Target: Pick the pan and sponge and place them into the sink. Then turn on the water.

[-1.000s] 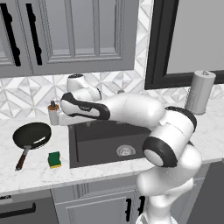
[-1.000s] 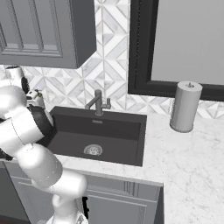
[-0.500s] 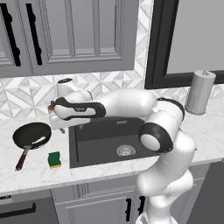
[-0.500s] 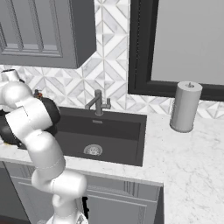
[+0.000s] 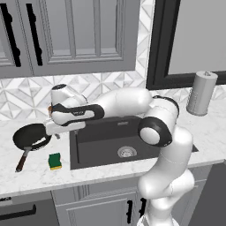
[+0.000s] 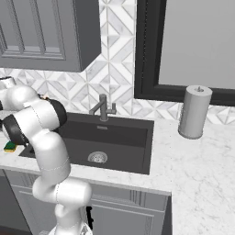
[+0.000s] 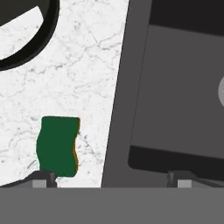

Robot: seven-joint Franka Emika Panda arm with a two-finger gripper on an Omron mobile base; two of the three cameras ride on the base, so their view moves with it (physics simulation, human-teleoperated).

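Gripper: my gripper [image 5: 56, 133] hung over the counter [image 5: 39, 172] at the sink's left edge, above the strip between pan and basin. In the hand view [image 7: 109, 177] only the two fingertips [image 7: 44, 178] showed, set wide apart at the bottom, with nothing between them; I held nothing.
Sponge: the sponge [image 7: 58, 145] lay flat on the counter, green side up with a thin yellow edge along one side. In the hand view it sat just above my left-hand fingertip, near it but not between the two. In the left base view the sponge [image 5: 55, 161] lay below and in front of my hand, apart from it. In the right base view it [image 6: 10, 146] peeked out beside my arm.
Pan: the pan [image 5: 31, 136] rested on the counter left of my hand, its rim close beside the gripper and its handle [image 5: 22, 160] pointing toward the counter's front edge. In the hand view its rim [image 7: 37, 41] curved across the top left corner, well apart from the sponge.
Sink: the sink [image 5: 126, 132] lay to the right of the sponge; its left rim [image 7: 124, 96] ran between my fingertips in the hand view. The drain [image 6: 97, 157] and the faucet [image 6: 103, 108] at the rear edge showed in the right base view.
Elsewhere: a paper roll [image 6: 194, 111] stood upright on the counter right of the sink.
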